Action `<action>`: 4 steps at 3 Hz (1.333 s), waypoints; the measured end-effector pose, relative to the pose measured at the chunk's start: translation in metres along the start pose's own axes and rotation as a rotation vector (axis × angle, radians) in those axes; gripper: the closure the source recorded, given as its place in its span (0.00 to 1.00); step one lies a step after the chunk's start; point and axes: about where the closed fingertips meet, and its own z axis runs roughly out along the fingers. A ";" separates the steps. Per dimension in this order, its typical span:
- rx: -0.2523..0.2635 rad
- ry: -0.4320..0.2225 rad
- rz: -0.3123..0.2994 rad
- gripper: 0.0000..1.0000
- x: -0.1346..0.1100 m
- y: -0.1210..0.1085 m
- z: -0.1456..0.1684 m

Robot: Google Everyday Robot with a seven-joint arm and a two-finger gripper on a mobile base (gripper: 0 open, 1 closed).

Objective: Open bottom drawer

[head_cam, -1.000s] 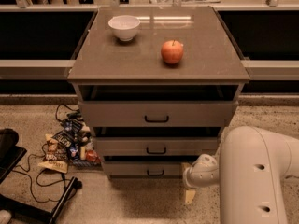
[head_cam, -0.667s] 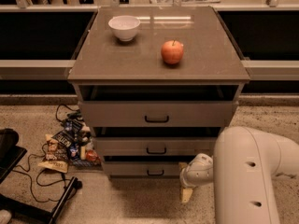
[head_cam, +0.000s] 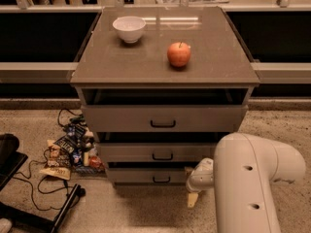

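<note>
The grey cabinet (head_cam: 121,67) stands in the middle of the camera view with three drawers. The bottom drawer (head_cam: 131,175) is the lowest, with a shallow flat grey front and a small black bar handle (head_cam: 161,179). Its front sits about level with the middle drawer (head_cam: 126,153) above it, and none of its inside shows. My gripper (head_cam: 193,196) hangs at the end of the thick white arm (head_cam: 248,183), low at the drawer front's right end, to the right of the handle and not on it.
A white bowl (head_cam: 129,28) and a red apple (head_cam: 179,54) sit on the cabinet top. Snack packets (head_cam: 68,152) and black cables (head_cam: 34,191) lie on the floor to the left, next to a black base (head_cam: 7,154). A long counter (head_cam: 34,72) runs behind.
My arm and gripper have shifted a little to the left, closer to the bottom drawer's front. The drawers, bowl and apple have not moved.
</note>
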 end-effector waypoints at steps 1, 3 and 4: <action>0.004 0.017 0.011 0.00 0.006 -0.006 0.008; -0.017 0.067 0.026 0.17 0.013 -0.015 0.023; -0.033 0.086 0.036 0.40 0.015 -0.016 0.027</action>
